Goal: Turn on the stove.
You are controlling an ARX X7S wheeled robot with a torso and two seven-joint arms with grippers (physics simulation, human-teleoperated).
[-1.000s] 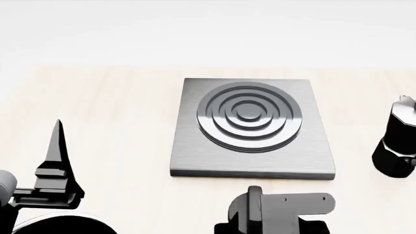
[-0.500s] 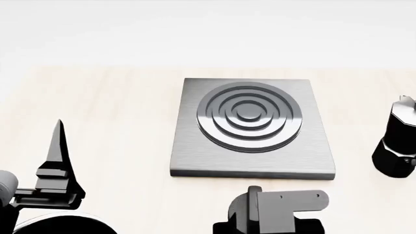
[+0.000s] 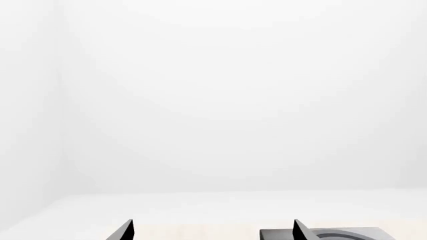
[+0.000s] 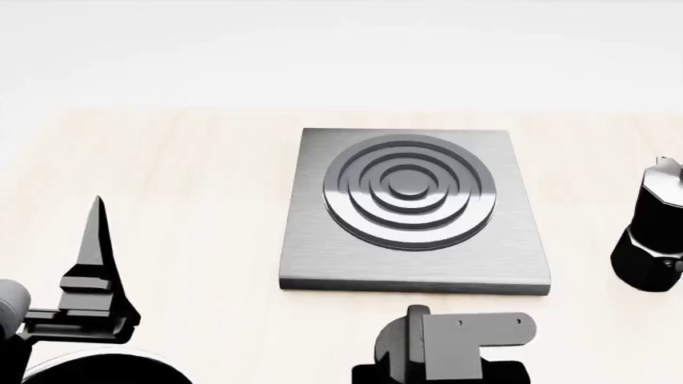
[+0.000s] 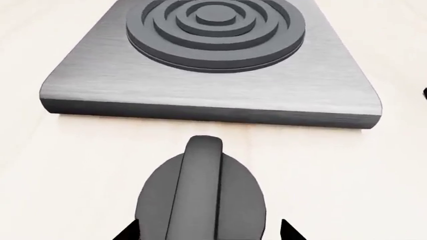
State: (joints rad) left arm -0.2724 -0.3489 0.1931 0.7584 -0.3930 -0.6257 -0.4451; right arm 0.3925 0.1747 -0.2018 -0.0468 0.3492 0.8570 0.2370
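Observation:
The stove (image 4: 405, 210) is a square brushed grey slab with raised dark rings, lying mid-table. Its front edge fills the right wrist view (image 5: 213, 107). Just in front of it stands the stove's round black knob (image 5: 200, 192) with an upright ridge. My right gripper (image 5: 208, 231) is open, its two dark fingertips (image 5: 127, 231) straddling the knob's near part. In the head view the right wrist (image 4: 453, 346) hides part of the knob. My left gripper (image 4: 96, 256) hovers open at the table's left, holding nothing. Its view shows only the stove's corner (image 3: 340, 234).
A black moka pot (image 4: 649, 240) stands at the right edge, beside the stove. A dark round shape (image 4: 101, 372) lies at the lower left, under the left arm. Light wooden tabletop (image 4: 181, 184) stretches left of the stove; a white wall is behind.
My right wrist has shifted slightly left and farther in the head view. The left arm, stove and moka pot have stayed put.

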